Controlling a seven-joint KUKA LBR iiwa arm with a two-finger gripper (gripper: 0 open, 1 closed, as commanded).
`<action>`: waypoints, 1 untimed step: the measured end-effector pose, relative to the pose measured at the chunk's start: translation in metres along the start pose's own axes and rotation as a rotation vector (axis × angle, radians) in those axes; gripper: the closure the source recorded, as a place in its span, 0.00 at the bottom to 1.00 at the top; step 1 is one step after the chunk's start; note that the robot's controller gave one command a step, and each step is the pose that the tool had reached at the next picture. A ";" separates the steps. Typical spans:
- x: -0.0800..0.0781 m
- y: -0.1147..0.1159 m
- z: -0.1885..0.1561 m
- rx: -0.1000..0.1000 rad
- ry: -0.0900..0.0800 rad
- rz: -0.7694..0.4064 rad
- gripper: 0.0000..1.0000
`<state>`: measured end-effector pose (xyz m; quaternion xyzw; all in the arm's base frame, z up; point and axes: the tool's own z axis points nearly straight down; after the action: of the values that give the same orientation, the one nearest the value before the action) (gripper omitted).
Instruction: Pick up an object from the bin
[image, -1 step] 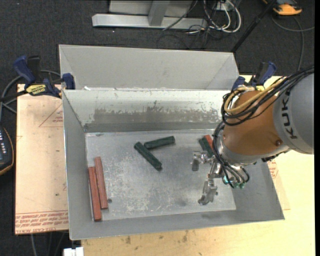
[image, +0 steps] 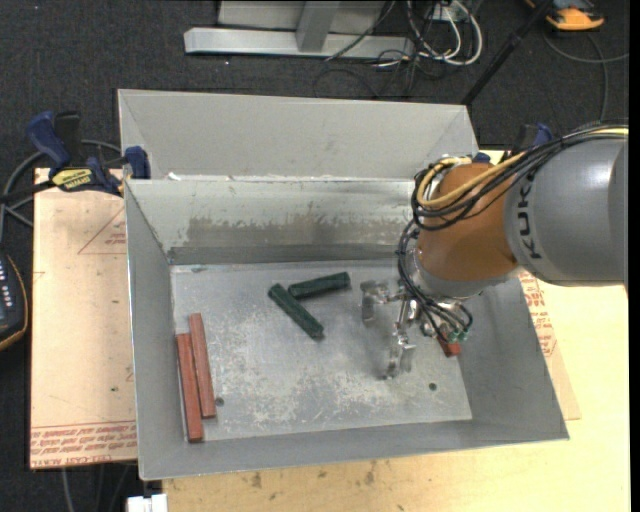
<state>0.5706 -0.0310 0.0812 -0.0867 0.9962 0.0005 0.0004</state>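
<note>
My gripper (image: 386, 335) hangs low over the right middle of the bin floor, open, with only bare metal between its silver fingers. Nearest to it, on its left, lie two dark green blocks that meet in a V. One green block (image: 320, 287) lies almost level towards the gripper. The other green block (image: 297, 312) slants down and to the right. Neither block touches the gripper. By the left wall lie two long red-brown sticks (image: 196, 376), side by side.
The arm, with its orange cover and cables, reaches in over the bin's right wall and hides the floor beneath it. The sloped back wall rises just behind the green blocks.
</note>
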 end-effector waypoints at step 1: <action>-0.085 0.018 -0.043 0.000 -0.011 0.132 0.00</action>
<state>0.6515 0.0013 0.1245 -0.0208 0.9998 0.0012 0.0058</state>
